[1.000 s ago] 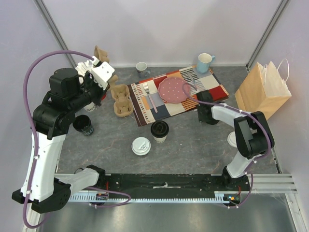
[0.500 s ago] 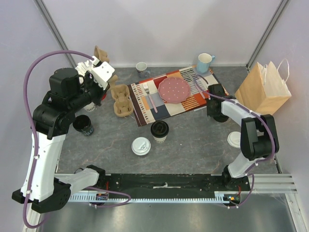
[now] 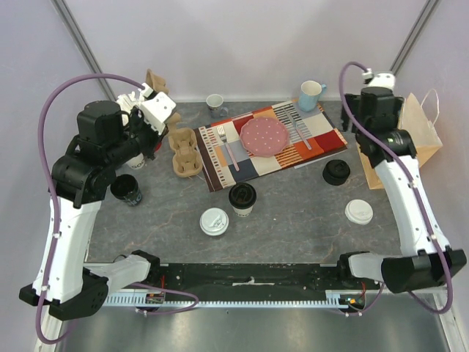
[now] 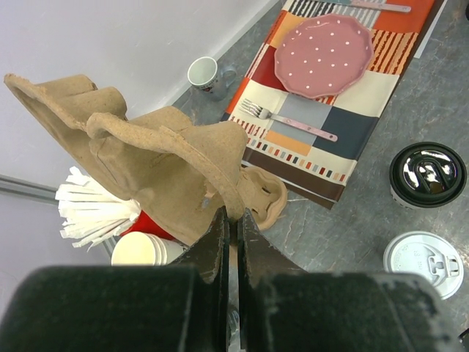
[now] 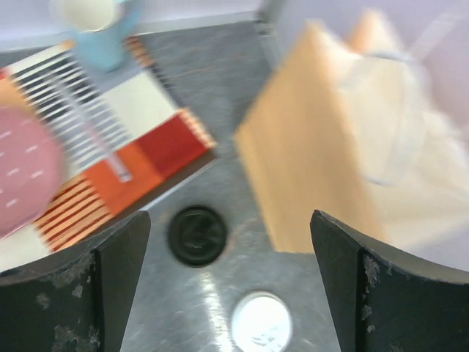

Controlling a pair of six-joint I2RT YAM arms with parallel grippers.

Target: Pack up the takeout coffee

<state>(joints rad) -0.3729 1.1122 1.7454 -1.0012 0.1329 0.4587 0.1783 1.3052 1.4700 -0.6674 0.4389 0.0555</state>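
Note:
The takeout coffee stands mid-table: a cream cup with a black lid (image 3: 242,196) (image 4: 429,174) and, beside it, a loose white lid (image 3: 214,221) (image 4: 423,264). My left gripper (image 3: 155,111) (image 4: 233,213) is shut on the edge of a brown pulp cup carrier (image 4: 157,158), held high at the back left. A second carrier (image 3: 183,151) lies on the table below. My right gripper (image 5: 229,218) hangs open and empty, high above a black lid (image 5: 196,235) (image 3: 336,171) and a white lid (image 5: 261,321) (image 3: 358,212), next to the paper bag (image 3: 399,136) (image 5: 330,147).
A striped placemat (image 3: 322,139) carries a pink plate (image 3: 264,136), a fork and another utensil. A blue mug (image 3: 310,94) and a grey mug (image 3: 215,103) stand at the back. A lidless black cup (image 3: 126,189) and stacked paper cups (image 4: 139,249) sit on the left.
The right arm rose from low beside the placemat to high by the paper bag, and its gripper opened. The black lid now shows on the table there. The left arm held still.

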